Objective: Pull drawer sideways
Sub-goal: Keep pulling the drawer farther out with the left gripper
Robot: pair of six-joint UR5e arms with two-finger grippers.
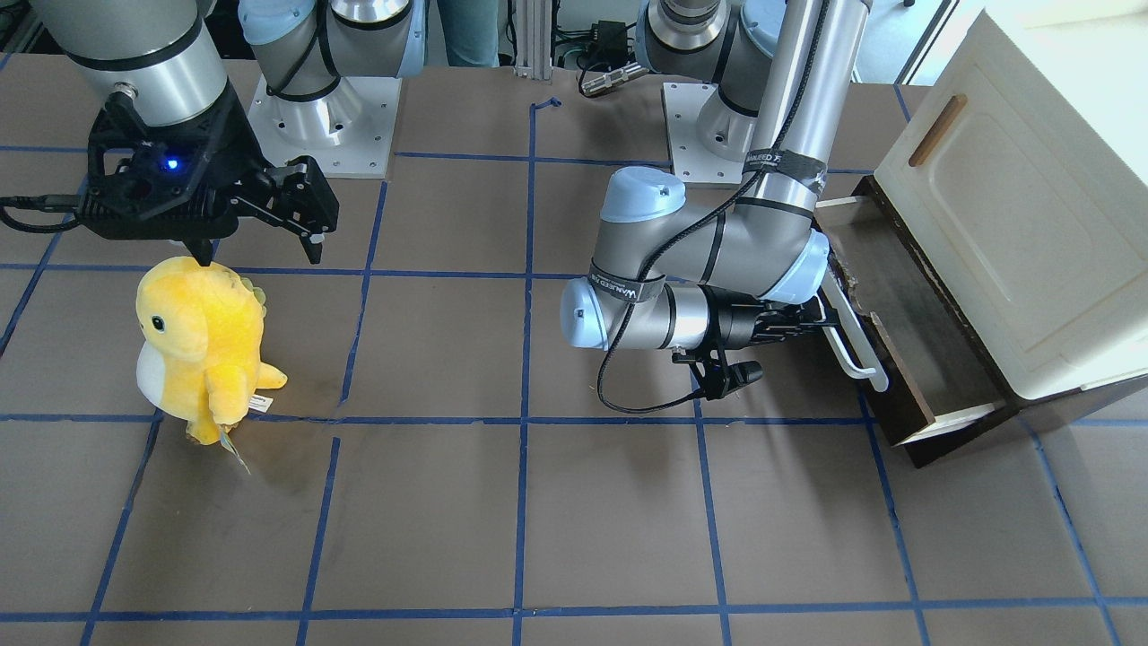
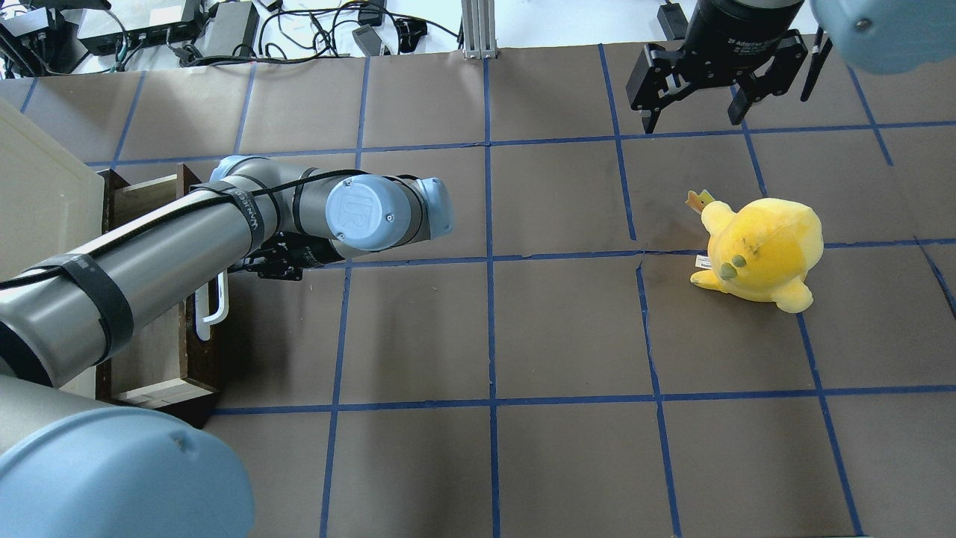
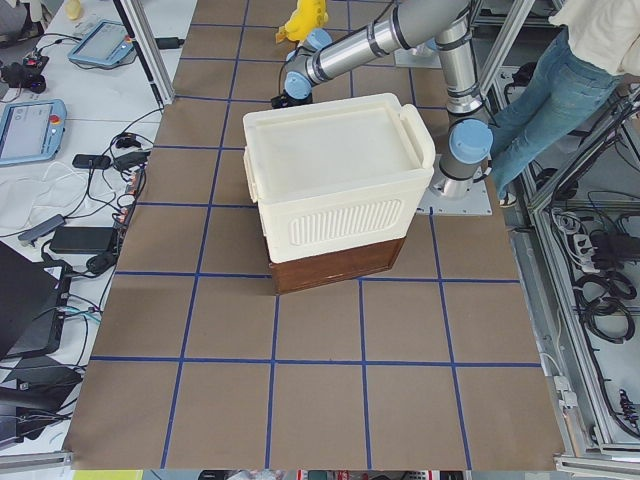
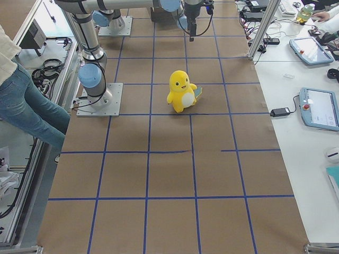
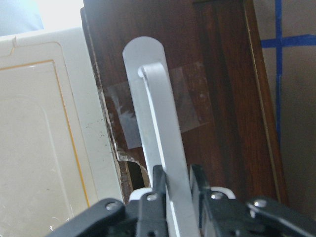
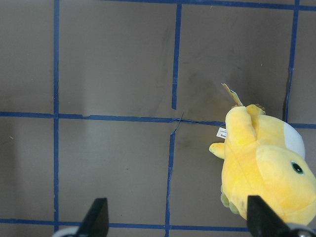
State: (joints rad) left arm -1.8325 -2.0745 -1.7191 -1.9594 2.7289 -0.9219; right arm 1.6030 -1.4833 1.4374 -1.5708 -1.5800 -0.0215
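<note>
You view the table [image 2: 523,336] from above-behind and opposite, along it from both ends, wrist cameras close on drawer [image 5: 222,98] and plush [image 6: 266,168]

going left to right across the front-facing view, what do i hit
yellow plush toy → left gripper, shut on the white bar handle → drawer. The right gripper and the cabinet overlap these, so they are left out.

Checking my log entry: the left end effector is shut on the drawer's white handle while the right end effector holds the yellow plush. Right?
One error: the right end effector hangs open and empty, clear of the yellow plush, per the right wrist view. The left end effector is shut on the white handle of the drawer.
</note>
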